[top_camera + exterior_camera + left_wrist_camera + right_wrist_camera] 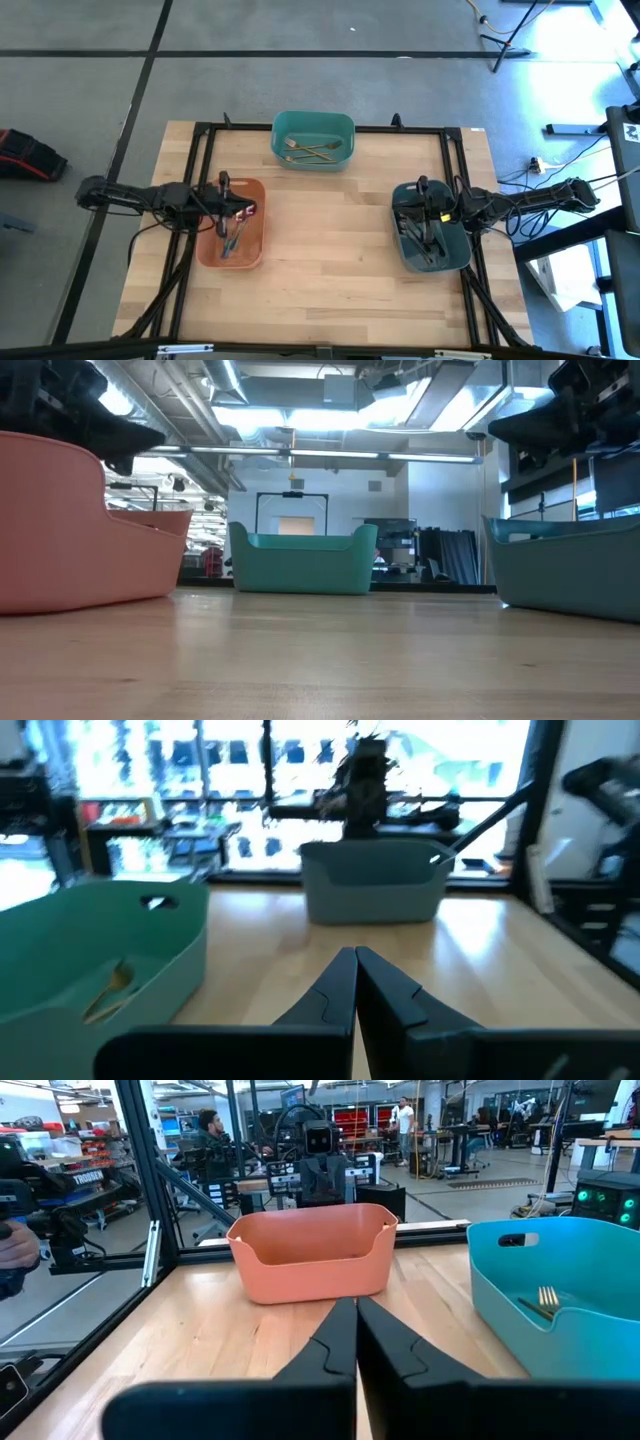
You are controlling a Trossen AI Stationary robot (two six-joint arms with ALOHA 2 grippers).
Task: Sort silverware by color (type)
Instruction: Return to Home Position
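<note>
- The silverware is lying sorted in three bins on the wooden surface (330, 280). Gold pieces (312, 151) are resting inside the teal bin (280, 135) at the far middle edge.
- Purple-blue pieces (228, 240) are sitting in the orange bin (250, 258), nearer than the teal bin and to its left.
- Dark pieces (420, 243) are sitting in the grey-blue bin (458, 258), nearer than the teal bin and to its right.
- No loose piece is showing on the bare wood, so the sorting is looking finished.
- The left pincer (355, 954) is hanging over the orange bin, its fingers pressed together and gripping nothing.
- The right pincer (356, 1304) is hanging over the grey-blue bin, likewise closed and empty.
- The step in hand is probably the return to rest. It is calling for each arm to pull back, as the closed fingers are already above the bin walls.
- A black frame (205, 150) is running round the surface on both sides of the teal bin, and each arm is needing to clear it.
- People (210, 1125) are standing in the room well beyond the orange bin, away from the surface.
</note>
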